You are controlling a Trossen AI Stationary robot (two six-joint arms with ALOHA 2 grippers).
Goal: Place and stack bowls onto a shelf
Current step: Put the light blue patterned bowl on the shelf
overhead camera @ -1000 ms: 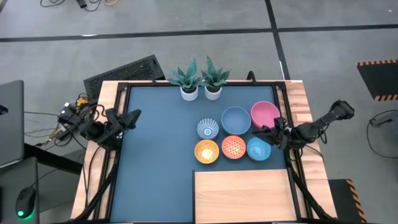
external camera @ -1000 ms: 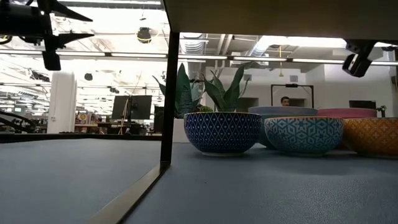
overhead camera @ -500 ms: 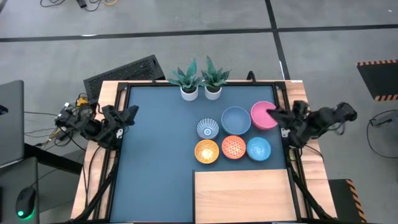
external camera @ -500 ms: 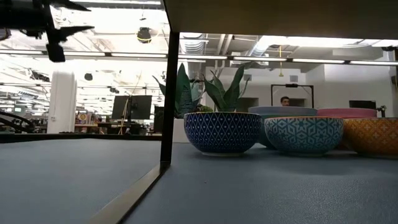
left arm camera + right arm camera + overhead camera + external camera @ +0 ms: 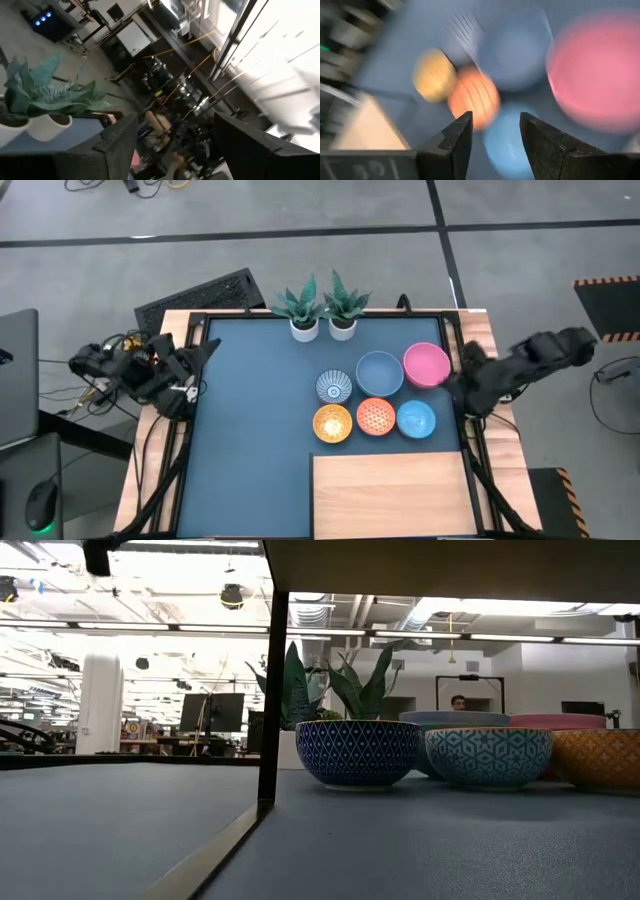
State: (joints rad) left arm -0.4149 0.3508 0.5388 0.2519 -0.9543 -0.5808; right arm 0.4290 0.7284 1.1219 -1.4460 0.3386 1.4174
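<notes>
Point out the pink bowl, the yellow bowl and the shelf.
pink bowl (image 5: 426, 366), high view, middle of its inside.
yellow bowl (image 5: 332, 423), high view, middle of its inside.
shelf (image 5: 390, 495), high view, bare middle of its top.

We saw six bowls (image 5: 378, 372) upright and clustered on the desk — the pale wooden shelf (image 5: 392, 495) beside them lay bare.

Two dark jointed arms (black cables)
</notes>
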